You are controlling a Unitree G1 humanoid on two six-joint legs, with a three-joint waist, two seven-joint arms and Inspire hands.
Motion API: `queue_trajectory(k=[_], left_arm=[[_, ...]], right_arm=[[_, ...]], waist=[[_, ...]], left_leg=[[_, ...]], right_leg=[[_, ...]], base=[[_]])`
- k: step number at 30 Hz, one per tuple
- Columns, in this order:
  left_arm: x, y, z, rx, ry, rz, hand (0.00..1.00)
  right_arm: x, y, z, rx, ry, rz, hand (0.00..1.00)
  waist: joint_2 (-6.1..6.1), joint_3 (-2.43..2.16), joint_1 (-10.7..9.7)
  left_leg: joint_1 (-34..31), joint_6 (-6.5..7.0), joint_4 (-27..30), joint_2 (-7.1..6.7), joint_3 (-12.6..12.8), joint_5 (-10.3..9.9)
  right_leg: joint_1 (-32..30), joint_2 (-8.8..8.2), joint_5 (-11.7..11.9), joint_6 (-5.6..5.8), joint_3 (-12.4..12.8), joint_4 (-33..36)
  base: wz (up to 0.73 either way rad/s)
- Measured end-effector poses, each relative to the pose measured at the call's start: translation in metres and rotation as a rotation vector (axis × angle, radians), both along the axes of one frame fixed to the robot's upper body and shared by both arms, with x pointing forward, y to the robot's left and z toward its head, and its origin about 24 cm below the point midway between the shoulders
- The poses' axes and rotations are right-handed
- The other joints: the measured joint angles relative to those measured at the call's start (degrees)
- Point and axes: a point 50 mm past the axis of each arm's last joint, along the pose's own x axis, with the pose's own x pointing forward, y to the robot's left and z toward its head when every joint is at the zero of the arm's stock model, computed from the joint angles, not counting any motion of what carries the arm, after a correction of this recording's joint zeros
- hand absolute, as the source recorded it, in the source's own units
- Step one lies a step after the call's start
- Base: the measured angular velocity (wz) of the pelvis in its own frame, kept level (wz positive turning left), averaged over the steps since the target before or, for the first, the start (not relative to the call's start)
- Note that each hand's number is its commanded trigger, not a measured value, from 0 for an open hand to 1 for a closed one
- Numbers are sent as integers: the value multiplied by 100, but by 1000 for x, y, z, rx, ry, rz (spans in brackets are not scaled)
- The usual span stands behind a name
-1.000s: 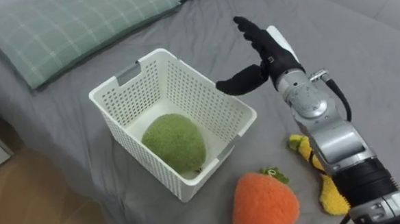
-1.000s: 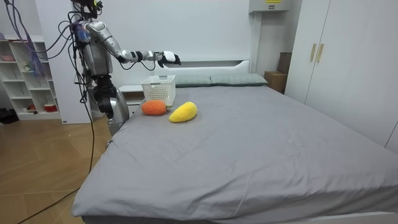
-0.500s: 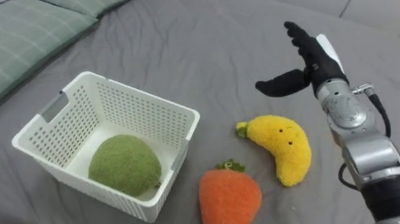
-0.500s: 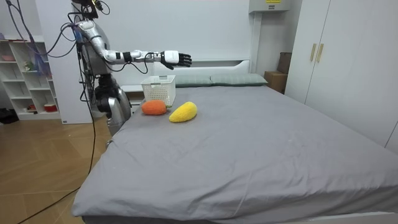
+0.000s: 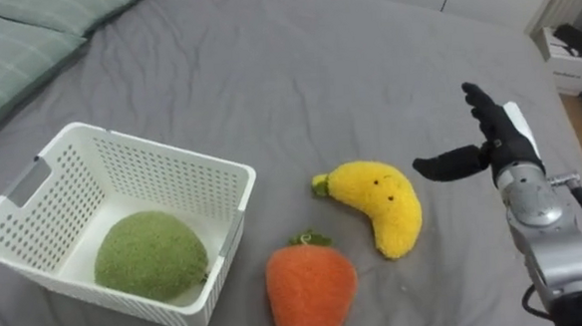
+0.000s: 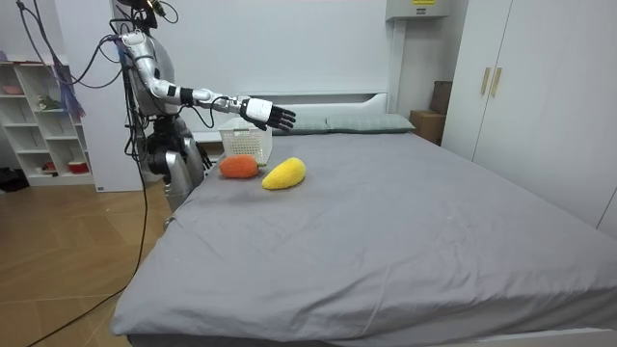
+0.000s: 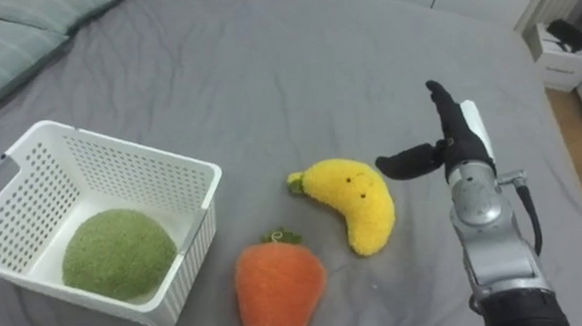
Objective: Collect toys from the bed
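Observation:
A white slatted basket (image 5: 187, 168) (image 7: 200, 183) lies on the grey bed at the left, with a green round plush toy (image 5: 149, 256) (image 7: 116, 253) inside it. A yellow plush banana (image 5: 381, 206) (image 7: 354, 206) lies to the basket's right, and an orange plush carrot (image 5: 311, 291) (image 7: 279, 289) lies in front of it. My right hand (image 5: 487, 141) (image 7: 447, 140) hovers open above the bed, to the right of the banana, fingers straight and thumb spread towards it. In the room view I stand at the bed's corner by the basket (image 6: 245, 142), right hand (image 6: 269, 115) stretched over the toys.
A green checked pillow (image 5: 6, 53) lies at the bed's far left. A white bedside table (image 5: 567, 57) stands beyond the bed at the right. A wide stretch of grey sheet (image 6: 386, 222) runs away from the toys.
The view has swung right, so the basket sits further left. My right hand has moved from above the basket out to the right of the banana and lower, staying open.

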Motion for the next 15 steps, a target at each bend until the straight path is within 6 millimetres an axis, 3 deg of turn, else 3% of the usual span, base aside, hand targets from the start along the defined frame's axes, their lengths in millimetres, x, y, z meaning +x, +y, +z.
queue_trajectory(k=[5,7,15], left_arm=[[14,5,3,13,-23,-25,0],[19,6,4,16,-32,-43,0],[30,1,4,32,-50,-48,0]], right_arm=[[5,-10,-16,4,80,-78,0],[7,-14,-21,37,101,-123,0],[24,-11,-14,69,81,-154,0]], waist=[[-50,21,6],[-89,54,8],[-73,101,20]], left_leg=[[-290,-9,29,24,30,6],[-452,-9,61,25,24,6],[-925,-8,141,36,41,10]], right_leg=[[-310,16,11,-17,-3,48],[-455,19,11,-17,7,52],[-927,21,31,-48,16,47]], base=[[-3],[2],[-2]])
